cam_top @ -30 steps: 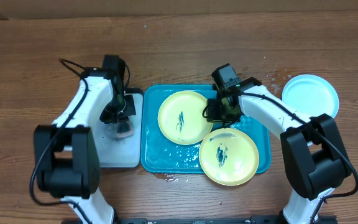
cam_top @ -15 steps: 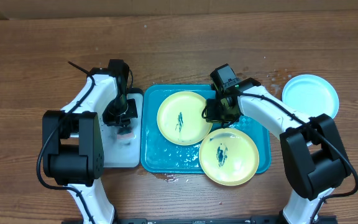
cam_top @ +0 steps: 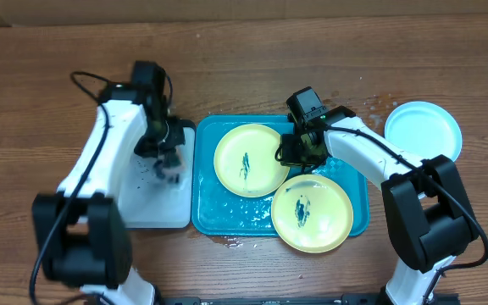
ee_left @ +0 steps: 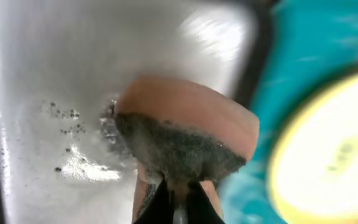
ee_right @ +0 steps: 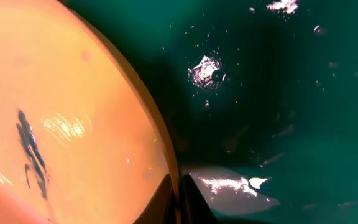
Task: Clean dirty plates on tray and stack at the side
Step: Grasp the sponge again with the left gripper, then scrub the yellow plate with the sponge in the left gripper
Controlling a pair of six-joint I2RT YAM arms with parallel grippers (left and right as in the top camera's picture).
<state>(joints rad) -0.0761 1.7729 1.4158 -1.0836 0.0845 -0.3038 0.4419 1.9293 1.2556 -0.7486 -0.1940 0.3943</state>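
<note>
Wooden table (cam_top: 244, 68), wet blue tray (cam_top: 206, 216) holding two smeared yellow plates (cam_top: 312, 212). Right gripper (cam_top: 299, 152) pinches the rim of the upper plate (cam_top: 261, 144); left gripper (cam_top: 167, 152) clamps a sponge (ee_left: 188, 134) beside the tray. Recommend holding firm, scrubbing along the smear.

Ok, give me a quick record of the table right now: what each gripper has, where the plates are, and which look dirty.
left gripper: shut on sponge, above white tray
right gripper: shut on rim of upper yellow plate
upper yellow plate: on teal tray, dark smear
lower yellow plate: on teal tray, overhanging its front edge, dark smear
blue plate: on table, right of teal tray, no smear visible
</note>
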